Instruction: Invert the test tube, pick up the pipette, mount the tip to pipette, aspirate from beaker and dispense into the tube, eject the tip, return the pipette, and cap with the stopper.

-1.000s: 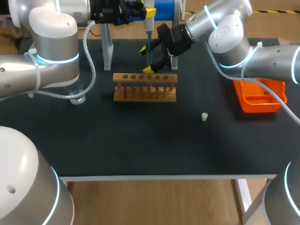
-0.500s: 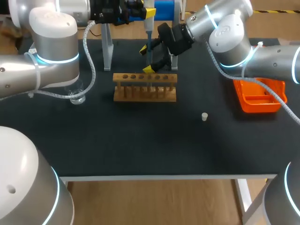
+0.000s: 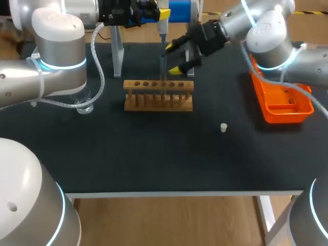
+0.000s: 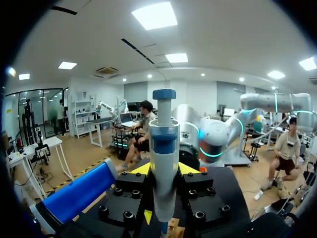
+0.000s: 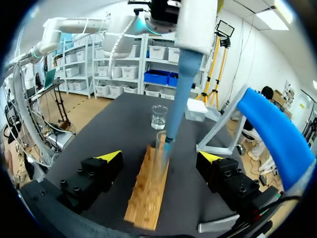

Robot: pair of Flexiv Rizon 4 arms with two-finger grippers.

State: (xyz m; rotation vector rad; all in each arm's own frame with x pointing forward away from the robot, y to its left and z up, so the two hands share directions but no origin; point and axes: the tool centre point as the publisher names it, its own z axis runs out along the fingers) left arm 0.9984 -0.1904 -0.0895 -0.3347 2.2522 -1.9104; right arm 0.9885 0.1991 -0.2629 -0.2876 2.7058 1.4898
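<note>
the left gripper (image 4: 164,171) is clamped on the pipette (image 4: 164,134) and holds it upright over the rack (image 3: 159,101). the tip (image 5: 170,136) points down at the mouth of the tube (image 5: 159,158), which stands upright in the rack. the right gripper (image 5: 160,156) is wide. the tube stands ahead between its spread fingers, which touch neither tube nor pipette. the beaker (image 3: 84,106) stands left of the rack, apart from it. the stopper (image 3: 223,127) lies on the table (image 3: 154,154) to the right, near the tray (image 3: 284,110).
</note>
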